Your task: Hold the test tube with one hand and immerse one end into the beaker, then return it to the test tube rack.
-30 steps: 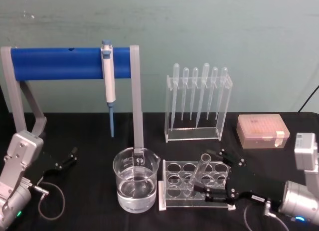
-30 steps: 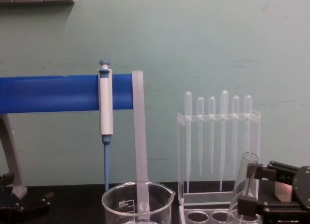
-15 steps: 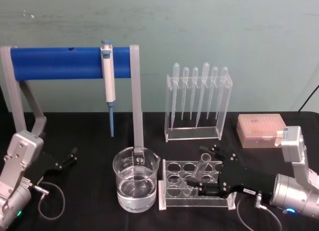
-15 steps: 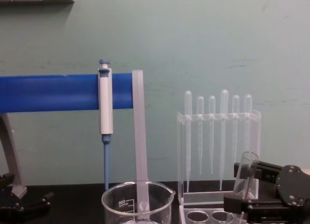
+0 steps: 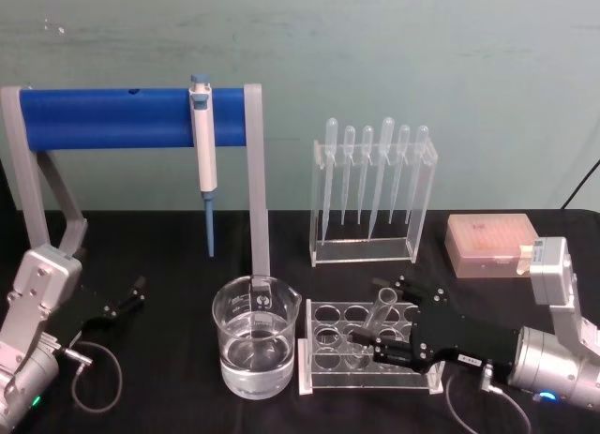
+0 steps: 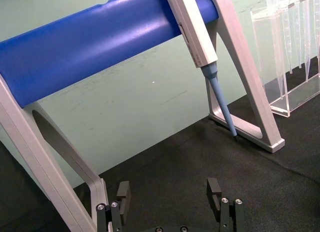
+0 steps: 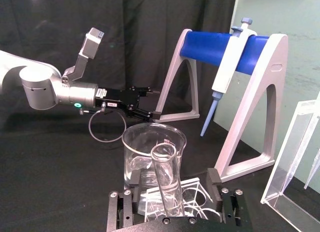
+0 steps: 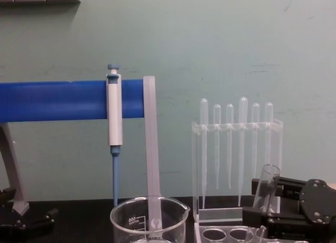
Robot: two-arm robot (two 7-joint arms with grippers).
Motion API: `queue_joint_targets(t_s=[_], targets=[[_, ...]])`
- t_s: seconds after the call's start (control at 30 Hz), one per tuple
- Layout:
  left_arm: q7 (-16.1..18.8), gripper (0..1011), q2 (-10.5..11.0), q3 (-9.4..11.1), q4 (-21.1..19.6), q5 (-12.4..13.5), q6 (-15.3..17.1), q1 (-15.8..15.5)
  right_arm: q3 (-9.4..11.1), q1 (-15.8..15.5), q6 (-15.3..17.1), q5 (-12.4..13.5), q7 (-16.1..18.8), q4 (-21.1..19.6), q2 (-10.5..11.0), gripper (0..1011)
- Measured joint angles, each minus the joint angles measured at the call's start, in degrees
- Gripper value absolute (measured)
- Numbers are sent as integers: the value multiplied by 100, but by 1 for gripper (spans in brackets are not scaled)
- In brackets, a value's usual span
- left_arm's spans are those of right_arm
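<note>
Glass test tube leaning in a hole of the clear acrylic rack, rounded end down, open rim up. The right gripper reaches in low and straddles the tube. Its two fingers stand wide apart, one on each side of the glass with a gap on both sides, so nothing is held yet. The rack lies directly beneath the fingers. The beaker, part-filled with clear liquid, stands just beyond the fingertips, close beside the rack on the black desk. The left gripper rests well apart on the far side of the beaker, fingers spread and empty.

The step in hand appears to be the grasp. To do it well, centre the tube between the pads and close gently on the glass above the rack. Then lift along the tube's own lean until the rounded end clears the hole, so the rack is not dragged toward the beaker.
</note>
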Motion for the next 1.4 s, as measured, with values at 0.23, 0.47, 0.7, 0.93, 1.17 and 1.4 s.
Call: queue_joint_targets(t_s=[0.23,0.47,0.7,0.93,1.17,1.4], targets=[[0,1000,0,0,0,0,0,0,4,-4,-2,3,0,-6,3,628],[0,1000,0,0,0,0,0,0,7,-8,-5,6,0,-10,6,426],[0,1000,0,0,0,0,0,0,8,-10,-6,10,0,-15,9,229],[0,1000,0,0,0,0,0,0,7,-9,3,6,-1,-23,14,224],[0,1000,0,0,0,0,0,0,-19,133,345,-57,-122,-306,148,225],[0,1000,0,0,0,0,0,0,-58,382,903,2,-160,-701,335,225]])
